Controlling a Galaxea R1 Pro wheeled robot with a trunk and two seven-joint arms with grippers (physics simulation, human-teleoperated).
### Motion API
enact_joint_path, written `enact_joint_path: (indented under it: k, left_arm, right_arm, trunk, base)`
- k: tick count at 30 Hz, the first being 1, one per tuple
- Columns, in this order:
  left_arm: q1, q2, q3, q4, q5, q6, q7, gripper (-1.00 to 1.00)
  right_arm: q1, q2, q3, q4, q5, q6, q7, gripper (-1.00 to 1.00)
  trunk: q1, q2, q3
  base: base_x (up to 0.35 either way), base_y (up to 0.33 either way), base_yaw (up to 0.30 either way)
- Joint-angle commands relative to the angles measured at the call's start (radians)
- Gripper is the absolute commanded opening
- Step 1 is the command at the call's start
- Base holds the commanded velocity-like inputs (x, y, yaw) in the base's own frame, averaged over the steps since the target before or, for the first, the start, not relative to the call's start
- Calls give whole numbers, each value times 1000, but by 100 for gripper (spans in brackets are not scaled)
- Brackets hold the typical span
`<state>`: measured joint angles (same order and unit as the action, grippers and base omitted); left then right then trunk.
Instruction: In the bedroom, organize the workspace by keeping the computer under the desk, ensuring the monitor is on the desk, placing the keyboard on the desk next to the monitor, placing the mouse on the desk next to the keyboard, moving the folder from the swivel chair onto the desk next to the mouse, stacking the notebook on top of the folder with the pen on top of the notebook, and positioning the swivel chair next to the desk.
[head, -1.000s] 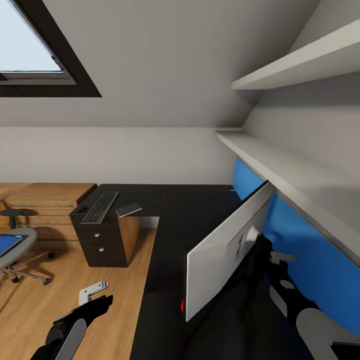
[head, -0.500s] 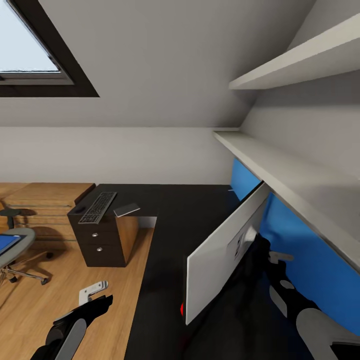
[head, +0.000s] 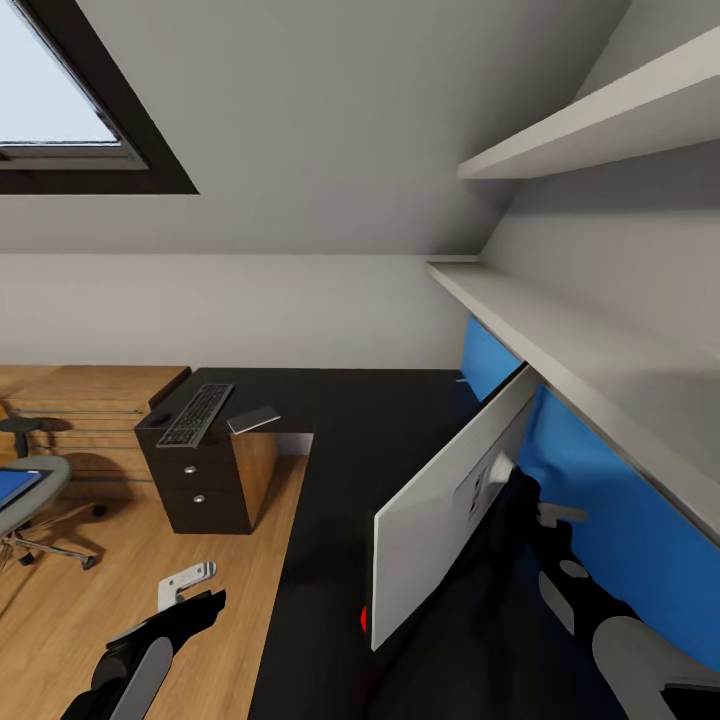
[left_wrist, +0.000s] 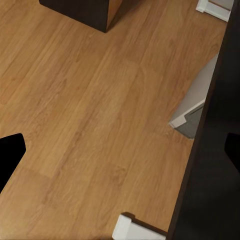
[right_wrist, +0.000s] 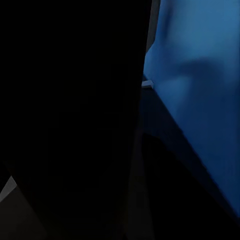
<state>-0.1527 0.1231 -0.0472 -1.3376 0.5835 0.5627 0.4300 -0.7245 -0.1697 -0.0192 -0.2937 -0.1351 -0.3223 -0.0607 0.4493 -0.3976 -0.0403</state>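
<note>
A monitor (head: 455, 500) stands tilted on the black desk (head: 330, 520), its pale back showing. At ten o'clock lies a keyboard (head: 197, 414). Left gripper (left_wrist: 120, 152) spread open over floor; right gripper's grip cannot be told.

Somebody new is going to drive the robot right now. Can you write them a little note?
Left gripper: open, holding nothing, above the floor beside the desk.
Right gripper: behind the monitor; grip unclear.
Monitor is on the desk, pale back toward the camera.
Keyboard and notebook lie on the desk's far drawer end, apart from the monitor.
Folder is on the swivel chair, away from the desk.
Left: group keyboard and mouse by the monitor, move folder, stack notebook and pen, bring chair in.
</note>
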Motion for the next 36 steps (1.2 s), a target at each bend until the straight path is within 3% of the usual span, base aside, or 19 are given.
enact_joint_path:
  k: [1, 36]
  left_arm:
    - [-1, 1, -3, -2, 10, 1, 10, 100]
    - [-1, 1, -7, -2, 11, 0, 10, 100]
  right_arm:
    - [-1, -1, -10, 1, -20, -6, -57, -100]
    - [-1, 1, -9, 1, -20, -6, -58, -100]
  trunk:
    - [1, -2, -2]
    - [1, -2, -2]
  base:
    - [0, 0, 0]
    - [49, 0, 0]
